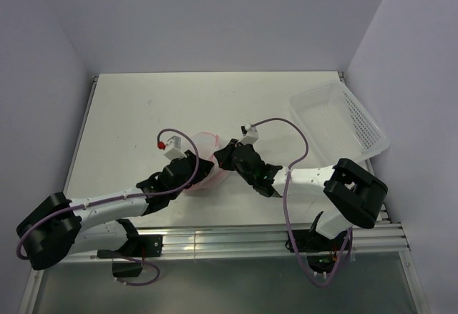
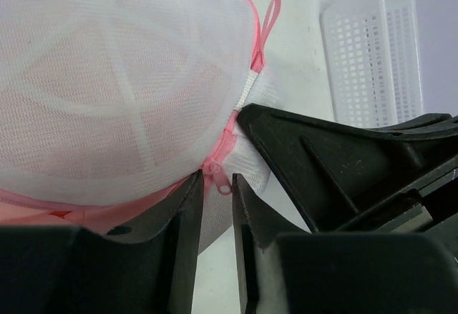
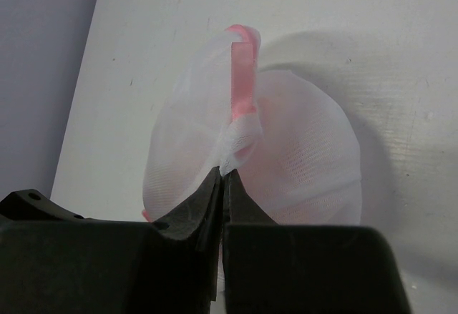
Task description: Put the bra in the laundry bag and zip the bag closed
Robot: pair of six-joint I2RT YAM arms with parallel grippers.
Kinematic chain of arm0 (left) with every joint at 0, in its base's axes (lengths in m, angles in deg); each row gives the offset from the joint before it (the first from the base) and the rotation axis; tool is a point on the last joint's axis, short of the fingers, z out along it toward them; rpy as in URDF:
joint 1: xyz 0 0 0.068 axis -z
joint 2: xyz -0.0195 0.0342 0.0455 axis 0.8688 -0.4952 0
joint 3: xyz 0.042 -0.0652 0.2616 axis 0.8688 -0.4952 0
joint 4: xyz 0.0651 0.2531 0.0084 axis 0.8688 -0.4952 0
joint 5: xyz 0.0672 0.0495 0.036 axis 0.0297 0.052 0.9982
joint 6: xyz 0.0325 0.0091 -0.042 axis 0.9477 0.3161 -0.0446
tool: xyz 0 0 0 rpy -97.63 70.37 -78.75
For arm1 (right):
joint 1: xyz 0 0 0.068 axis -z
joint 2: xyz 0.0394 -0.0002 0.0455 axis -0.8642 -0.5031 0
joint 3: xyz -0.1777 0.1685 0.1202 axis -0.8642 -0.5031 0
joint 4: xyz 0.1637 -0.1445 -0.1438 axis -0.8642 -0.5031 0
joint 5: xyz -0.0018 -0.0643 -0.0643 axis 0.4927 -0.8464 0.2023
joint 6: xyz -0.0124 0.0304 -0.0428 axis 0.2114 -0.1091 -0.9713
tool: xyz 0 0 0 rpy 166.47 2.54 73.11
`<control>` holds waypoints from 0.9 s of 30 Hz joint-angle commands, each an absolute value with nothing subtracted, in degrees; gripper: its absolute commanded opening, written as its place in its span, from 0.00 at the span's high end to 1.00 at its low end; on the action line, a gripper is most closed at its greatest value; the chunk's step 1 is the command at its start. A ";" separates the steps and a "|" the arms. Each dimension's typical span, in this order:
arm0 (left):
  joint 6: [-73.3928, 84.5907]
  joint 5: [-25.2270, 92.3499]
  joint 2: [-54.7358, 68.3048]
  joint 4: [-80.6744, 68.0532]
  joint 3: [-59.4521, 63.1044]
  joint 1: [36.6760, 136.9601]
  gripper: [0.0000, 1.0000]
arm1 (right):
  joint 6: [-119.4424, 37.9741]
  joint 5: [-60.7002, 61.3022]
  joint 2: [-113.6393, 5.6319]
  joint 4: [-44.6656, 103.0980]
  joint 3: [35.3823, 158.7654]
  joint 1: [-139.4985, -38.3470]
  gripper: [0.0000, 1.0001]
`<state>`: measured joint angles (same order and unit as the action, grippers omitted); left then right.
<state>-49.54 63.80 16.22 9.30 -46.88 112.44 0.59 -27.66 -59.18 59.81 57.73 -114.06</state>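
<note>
Pink cloth of the bra (image 2: 114, 217) shows through the white mesh, so it lies inside the laundry bag (image 1: 204, 164), which sits near the middle of the counter (image 1: 143, 106) between the two arms. The bag is propped on its side, with its pink zip rim running round it like a hoop.

The zipper pull (image 2: 219, 182) is what the coming move turns on. It sits right in the gap of the left gripper (image 2: 217, 185), whose fingers are drawn in narrow on it, one pad on each side. From there the zip line curves up and away towards a white seam tab and a pink hanging loop (image 2: 268, 21).

The right gripper (image 3: 223, 178) has its fingers pressed together on a fold of mesh at that seam, just beside the pull, and so anchors the bag. The left arm is clearly the one to move the pull, and the right the one to brace against it. My guess is the pull must travel along the rim away from the right fingers, but the views do not show how much of the zip is closed.

A white plastic basket (image 1: 343, 121) stands well apart at the far right.
</note>
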 commanded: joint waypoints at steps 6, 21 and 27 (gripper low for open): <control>-48.57 64.58 16.62 13.47 -46.52 112.97 0.81 | 0.62 -28.08 -57.47 62.95 57.21 -114.81 1.00; -47.07 64.41 20.66 10.48 -46.87 112.97 1.00 | -0.26 -28.52 -56.86 62.51 57.03 -114.73 1.00; -46.98 62.39 25.58 6.62 -49.33 112.97 1.00 | -0.79 -25.37 -55.63 63.56 58.09 -112.18 1.00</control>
<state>-47.94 63.60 22.82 8.30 -47.67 112.70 0.11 -26.39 -58.31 60.47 57.47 -113.66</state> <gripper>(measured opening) 0.012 0.022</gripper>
